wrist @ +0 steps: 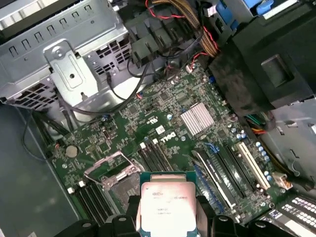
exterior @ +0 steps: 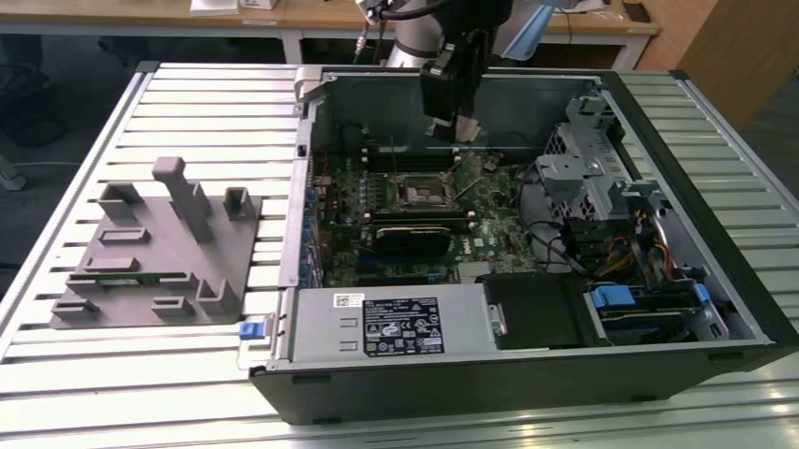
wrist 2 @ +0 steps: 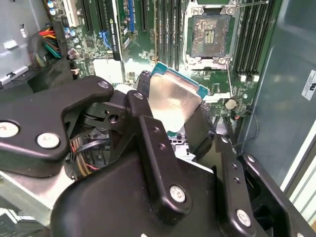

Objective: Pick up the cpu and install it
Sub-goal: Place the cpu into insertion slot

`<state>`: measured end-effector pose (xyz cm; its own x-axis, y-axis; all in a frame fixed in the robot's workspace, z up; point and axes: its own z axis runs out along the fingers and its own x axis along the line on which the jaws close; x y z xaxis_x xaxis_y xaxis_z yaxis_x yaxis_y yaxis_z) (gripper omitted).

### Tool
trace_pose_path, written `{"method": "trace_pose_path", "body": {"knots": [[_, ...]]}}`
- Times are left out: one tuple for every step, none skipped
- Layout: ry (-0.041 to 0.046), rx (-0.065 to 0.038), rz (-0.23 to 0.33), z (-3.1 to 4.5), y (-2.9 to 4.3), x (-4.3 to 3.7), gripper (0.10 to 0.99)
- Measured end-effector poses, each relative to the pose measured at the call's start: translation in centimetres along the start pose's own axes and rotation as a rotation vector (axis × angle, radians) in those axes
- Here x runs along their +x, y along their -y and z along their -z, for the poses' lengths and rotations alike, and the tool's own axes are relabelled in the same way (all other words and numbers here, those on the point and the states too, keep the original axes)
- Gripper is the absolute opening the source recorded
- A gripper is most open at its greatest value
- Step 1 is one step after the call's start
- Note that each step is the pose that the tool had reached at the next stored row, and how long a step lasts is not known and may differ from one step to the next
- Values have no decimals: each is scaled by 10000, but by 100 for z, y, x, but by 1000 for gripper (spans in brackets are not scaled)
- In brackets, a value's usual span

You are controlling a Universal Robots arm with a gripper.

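The cpu (wrist 2: 174,98), a flat square chip with a silvery top and a thin green rim, sits between my black fingers (wrist 2: 148,128). My gripper (wrist 2: 170,118) is shut on it. The chip (wrist: 167,205) hangs above the green motherboard (wrist: 163,123), close to the open socket (wrist: 116,177) with its metal frame lifted. The same socket (wrist 2: 210,37) lies beyond the chip in the second wrist view. In the exterior view my gripper (exterior: 455,131) hovers inside the open computer case, a little behind the socket (exterior: 422,195). The chip itself is hidden there by the gripper.
The case walls (exterior: 525,374) surround the board. A metal drive cage (exterior: 600,159) and cable bundles (wrist: 192,29) stand on the exterior view's right, a power supply (exterior: 387,323) at the front. A grey tray (exterior: 150,253) lies on the slatted table on the exterior view's left.
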<state>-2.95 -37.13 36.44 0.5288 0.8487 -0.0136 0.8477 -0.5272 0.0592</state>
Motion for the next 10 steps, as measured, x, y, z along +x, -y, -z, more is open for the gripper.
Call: {"method": "trace_pose_path", "body": {"knots": [[-11,0,172,0,0,0,533],[-23,-1,354,-2,0,0,533],[-36,-3,532,-5,0,0,533],[-45,-5,711,-7,0,0,533],[-57,-8,892,-12,1,0,533],[-71,-10,1086,-18,1,0,533],[-80,-13,1267,-23,1,0,533],[-89,-15,1446,-28,2,0,533],[-101,-18,1625,-33,2,0,533],[-110,-20,1805,-37,2,0,533]]}}
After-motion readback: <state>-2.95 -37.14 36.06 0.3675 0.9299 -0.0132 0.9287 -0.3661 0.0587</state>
